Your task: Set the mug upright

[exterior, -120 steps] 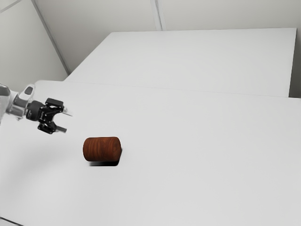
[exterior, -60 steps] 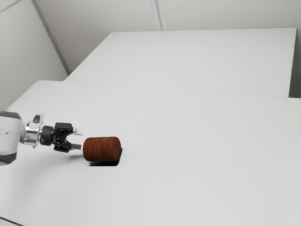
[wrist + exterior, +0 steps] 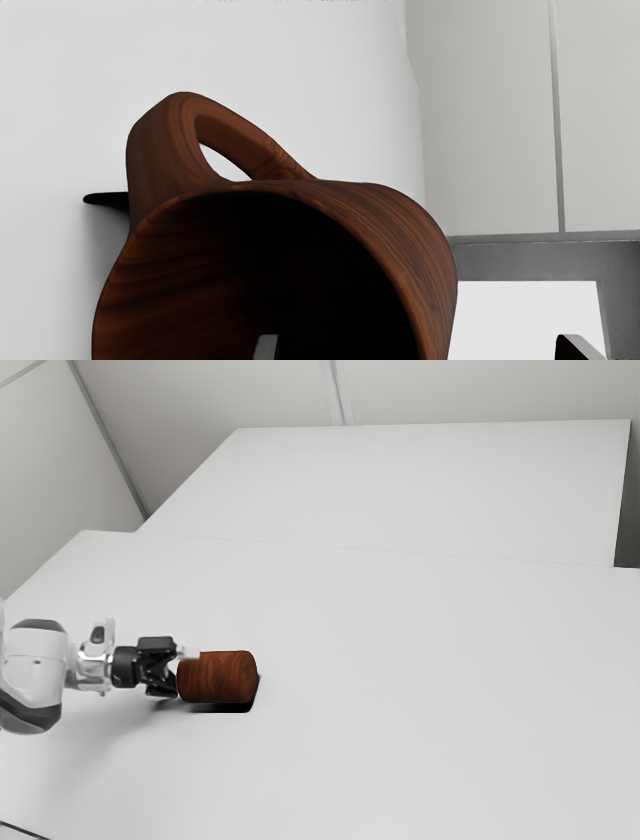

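Observation:
The dark wooden mug (image 3: 220,677) lies on its side on the white table, its mouth facing my gripper (image 3: 183,668) at the exterior view's left. My hand is at the mug's mouth end. In the wrist view the open mouth and the handle of the mug (image 3: 420,250) are seen close up. My gripper (image 3: 417,347) is open around the mug's wall there: one fingertip (image 3: 268,347) is in front of the dark mouth opening, the other (image 3: 575,347) stands outside the wall, apart from it. The exterior view hides the lower finger behind or inside the mug.
The white table (image 3: 420,690) extends around the mug. Another white surface (image 3: 400,490) adjoins it toward the back, with pale walls (image 3: 480,390) behind. A dark line (image 3: 22,830) crosses the lower left corner of the exterior view.
My hand has come down and toward the exterior view's right, from above and beside the mug to its mouth end. The mug has not moved.

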Available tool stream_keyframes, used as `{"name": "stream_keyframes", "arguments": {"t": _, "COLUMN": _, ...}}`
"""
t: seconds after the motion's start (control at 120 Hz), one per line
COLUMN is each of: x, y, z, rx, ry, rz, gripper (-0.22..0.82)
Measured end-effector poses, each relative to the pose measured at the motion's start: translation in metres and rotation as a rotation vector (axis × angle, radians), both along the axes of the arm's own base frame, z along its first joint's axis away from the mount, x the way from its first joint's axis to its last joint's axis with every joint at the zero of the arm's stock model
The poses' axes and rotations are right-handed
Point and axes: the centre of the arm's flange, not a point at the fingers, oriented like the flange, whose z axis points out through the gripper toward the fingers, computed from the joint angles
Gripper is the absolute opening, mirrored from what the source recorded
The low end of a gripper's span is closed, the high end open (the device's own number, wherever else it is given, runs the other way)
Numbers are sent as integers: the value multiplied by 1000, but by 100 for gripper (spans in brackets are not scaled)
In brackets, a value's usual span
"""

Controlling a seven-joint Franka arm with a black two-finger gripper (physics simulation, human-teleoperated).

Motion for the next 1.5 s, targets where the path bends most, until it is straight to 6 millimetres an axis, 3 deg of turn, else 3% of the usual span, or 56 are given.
{"name": "stream_keyframes", "arguments": {"t": 0.125, "x": 7, "y": -9, "z": 3, "rx": -14, "ry": -31, "rz": 3, "gripper": 57}}
{"name": "stream_keyframes", "arguments": {"t": 0.275, "x": 8, "y": -10, "z": 3, "rx": -16, "ry": -46, "rz": 11, "gripper": 18}}
{"name": "stream_keyframes", "arguments": {"t": 0.375, "x": 8, "y": -10, "z": 3, "rx": -16, "ry": -50, "rz": 12, "gripper": 2}}
{"name": "stream_keyframes", "arguments": {"t": 0.625, "x": 16, "y": -10, "z": 17, "rx": -11, "ry": -91, "rz": 4, "gripper": -13}}
{"name": "stream_keyframes", "arguments": {"t": 0.733, "x": 37, "y": -19, "z": 47, "rx": 10, "ry": -160, "rz": -34, "gripper": -14}}
{"name": "stream_keyframes", "arguments": {"t": 0.8, "x": 70, "y": -21, "z": 90, "rx": 81, "ry": -244, "rz": -94, "gripper": -15}}
{"name": "stream_keyframes", "arguments": {"t": 0.875, "x": 108, "y": -29, "z": 144, "rx": 251, "ry": -311, "rz": -229, "gripper": -15}}
{"name": "stream_keyframes", "arguments": {"t": 1.017, "x": 133, "y": -65, "z": 195, "rx": 677, "ry": -262, "rz": -563, "gripper": -16}}
{"name": "stream_keyframes", "arguments": {"t": 1.2, "x": 159, "y": -83, "z": 205, "rx": 1098, "ry": -140, "rz": -735, "gripper": -16}}
{"name": "stream_keyframes", "arguments": {"t": 1.383, "x": 183, "y": -117, "z": 176, "rx": 1322, "ry": -76, "rz": -742, "gripper": -16}}
{"name": "stream_keyframes", "arguments": {"t": 1.5, "x": 179, "y": -145, "z": 155, "rx": 1354, "ry": -35, "rz": -718, "gripper": -17}}
